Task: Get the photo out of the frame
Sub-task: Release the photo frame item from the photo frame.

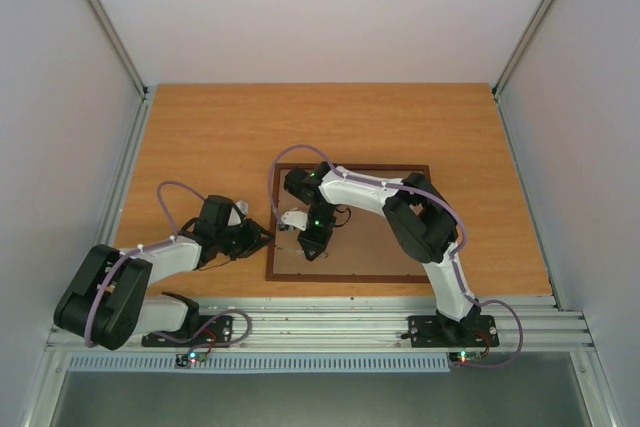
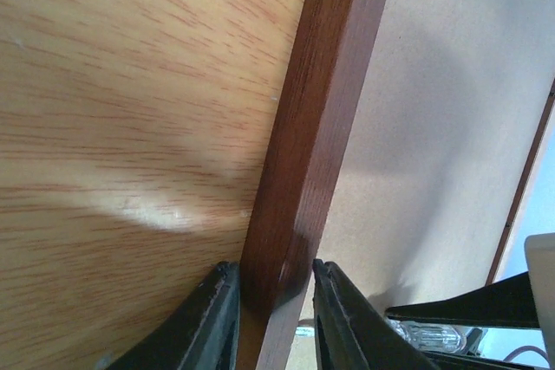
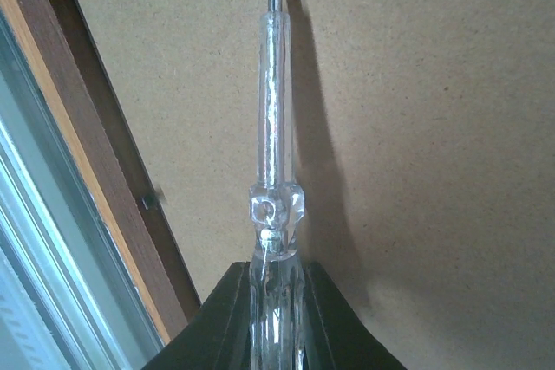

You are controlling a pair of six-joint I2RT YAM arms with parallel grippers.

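Black fingers [image 2: 211, 322] of the left gripper [image 2: 273, 305] stand one on each side of a thin dark red-brown wooden picture frame [image 2: 312, 127], right up against its rail. I cannot tell if they squeeze it or only stand beside it. The right gripper [image 3: 276, 279] is pinching a clear plastic tool [image 3: 276, 110] with a thin metal rod. The rod points along the flat brown hardboard back [image 3: 416, 127] of the frame.

The photo cannot be seen. I think it lies under that board, face down.

From above, the frame lies flat in the middle of the orange wooden table [image 1: 200, 127], with its long side going left to right. The left gripper is at the short left rail. The right gripper is over the board just beside it, so it is nearer the way in. The bottom rail is close to the table's near edge. More open table shows at the top and left.
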